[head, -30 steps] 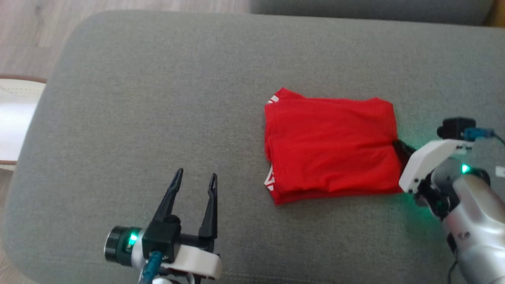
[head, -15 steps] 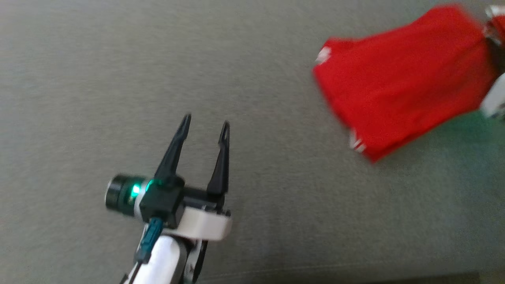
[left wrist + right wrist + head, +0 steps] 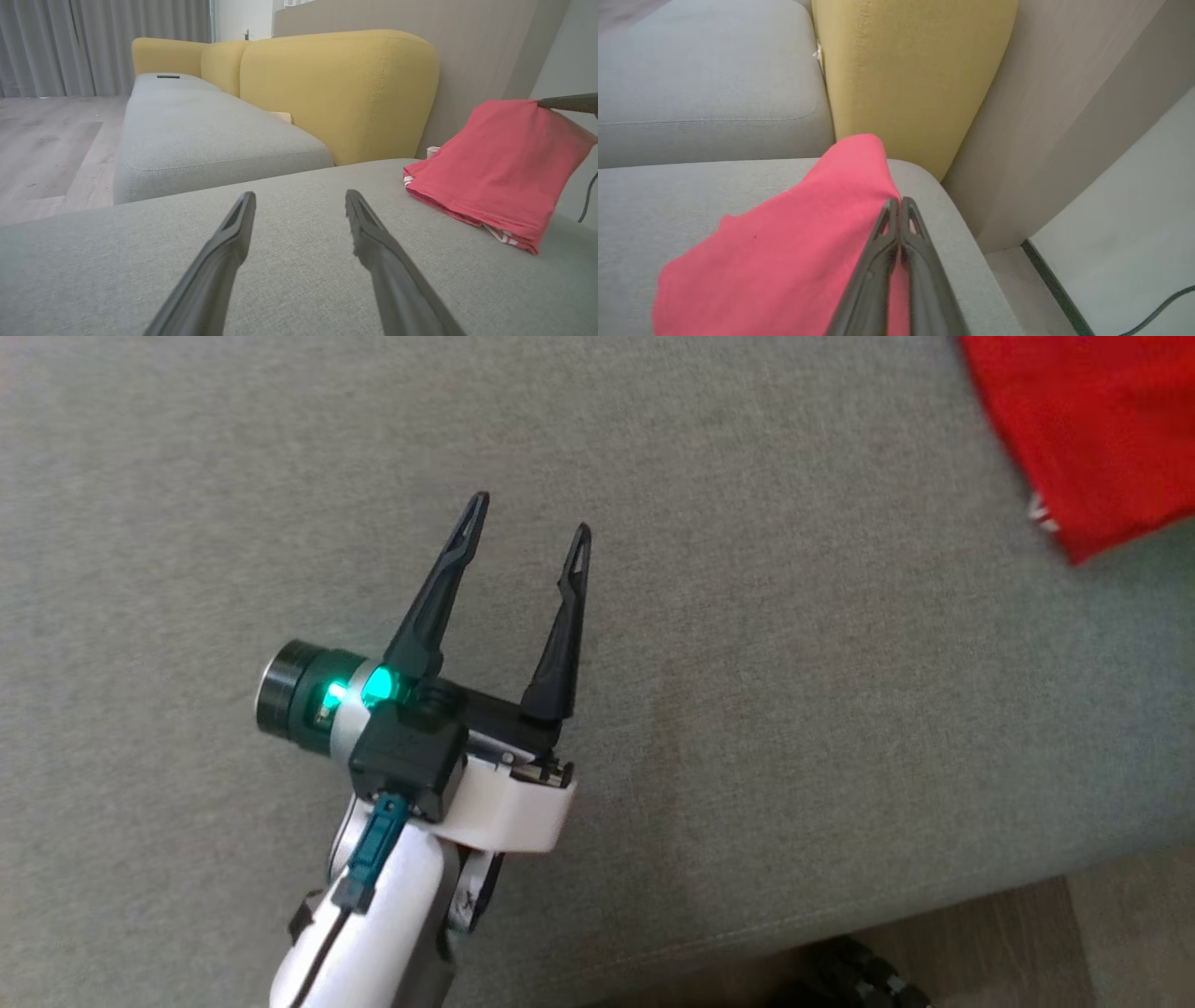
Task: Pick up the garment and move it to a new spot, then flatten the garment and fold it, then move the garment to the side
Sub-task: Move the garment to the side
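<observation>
**Status: folded garment held at the middle of 1 edge by the right gripper; left gripper empty**

**1. Left gripper.** In the head view the left gripper (image 3: 530, 515) is over the grey seat cushion (image 3: 794, 709). Its 2 dark fingers are spread apart with nothing between them. A green indicator light (image 3: 359, 689) is lit on the wrist housing. In the left wrist view the same 2 fingers (image 3: 233, 233) diverge over bare cushion fabric (image 3: 93, 270).

**2. Right gripper.** In the right wrist view the right gripper (image 3: 899, 200) has both fingers pressed together, clamping the edge of the red garment (image 3: 784, 252).

**3. Garment.** The garment is folded and lies at the right end of the cushion, near the rounded corner (image 3: 943, 205) beside the yellow backrest (image 3: 906, 70).
- In the left wrist view the garment (image 3: 495, 163) is raised at the middle of its upper right edge, where a dark finger (image 3: 567, 102) holds it. The fabric slopes down from there, and its lower left edge meets the cushion.
- White striped trim (image 3: 502, 235) shows at the lower edge.
- In the head view the garment (image 3: 1092, 429) is at the upper right corner of the frame, well apart from the left gripper.

**4. Surroundings.** Wooden floor (image 3: 1027, 933) borders the cushion's front edge. A second grey seat (image 3: 187, 130), grey curtains (image 3: 93, 46) and a dark cable (image 3: 1157, 303) are visible.
</observation>
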You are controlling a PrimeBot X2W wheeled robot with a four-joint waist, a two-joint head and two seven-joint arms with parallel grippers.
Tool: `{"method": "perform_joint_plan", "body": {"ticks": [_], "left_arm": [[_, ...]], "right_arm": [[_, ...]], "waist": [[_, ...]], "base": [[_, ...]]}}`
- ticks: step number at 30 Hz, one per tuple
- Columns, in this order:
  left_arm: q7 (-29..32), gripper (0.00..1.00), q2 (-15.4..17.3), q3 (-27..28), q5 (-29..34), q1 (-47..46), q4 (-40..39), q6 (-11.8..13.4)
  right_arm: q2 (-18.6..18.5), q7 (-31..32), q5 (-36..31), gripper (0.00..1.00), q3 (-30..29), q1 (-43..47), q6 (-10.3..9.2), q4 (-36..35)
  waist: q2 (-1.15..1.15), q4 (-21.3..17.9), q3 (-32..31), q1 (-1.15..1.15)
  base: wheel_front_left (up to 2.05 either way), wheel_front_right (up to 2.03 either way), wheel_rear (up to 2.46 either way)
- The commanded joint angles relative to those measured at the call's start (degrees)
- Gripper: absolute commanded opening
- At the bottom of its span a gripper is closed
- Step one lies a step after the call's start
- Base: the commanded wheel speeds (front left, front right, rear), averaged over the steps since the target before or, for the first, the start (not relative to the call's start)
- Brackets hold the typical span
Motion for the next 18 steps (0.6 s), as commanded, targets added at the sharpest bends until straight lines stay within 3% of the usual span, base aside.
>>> {"method": "perform_joint_plan", "body": {"ticks": [1,2,9,18], "left_arm": [[-0.29,1.0,-0.19,1.38,0.39,-1.43,-1.64,-0.39],[-0.29,1.0,-0.13,1.4,0.37,-1.64,-1.52,-0.49],[-0.29,1.0,0.03,2.33,-0.69,-1.05,-0.1,-0.53],[-0.29,1.0,-0.14,5.84,-3.81,4.28,1.21,1.42]], "right_arm": [[-2.19,0.07,-2.34,0.62,-2.01,-1.23,0.37,-1.37],[-1.71,0.04,-3.59,1.0,-3.09,-1.5,0.37,-1.14],[5.13,-1.24,-11.28,1.0,-6.8,1.1,0.37,-2.04],[14.95,-5.31,-10.79,1.0,-3.5,11.03,0.37,-4.92]], "waist": [[0.0,-1.0,1.75,-0.01],[0.0,-0.95,1.87,-0.01],[0.0,0.76,-1.37,-0.01],[0.0,5.28,-10.24,-0.01]], "base": [[0.0,0.0,0.0],[0.0,0.0,0.0],[0.0,0.0,0.0],[0.0,0.0,0.0]]}}
